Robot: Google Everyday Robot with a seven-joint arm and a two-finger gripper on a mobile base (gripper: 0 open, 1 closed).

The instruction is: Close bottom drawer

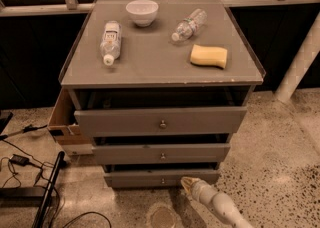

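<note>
The grey cabinet has three drawer fronts stepping narrower downward. The bottom drawer (161,178) is the narrowest and thinnest front, with a small round knob (162,180) at its centre. It stands only slightly out, with a thin dark gap above it. My gripper (186,184) comes in from the lower right on a white arm (220,207), low over the floor. Its yellowish tip rests against or just in front of the right part of the bottom drawer's front.
The top drawer (161,120) and middle drawer (161,153) stand partly open above. On the cabinet top lie a white bowl (142,12), two plastic bottles (110,41) (188,24) and a yellow sponge (209,55). A cardboard box (64,124) stands at the left. Cables (22,162) lie on the floor.
</note>
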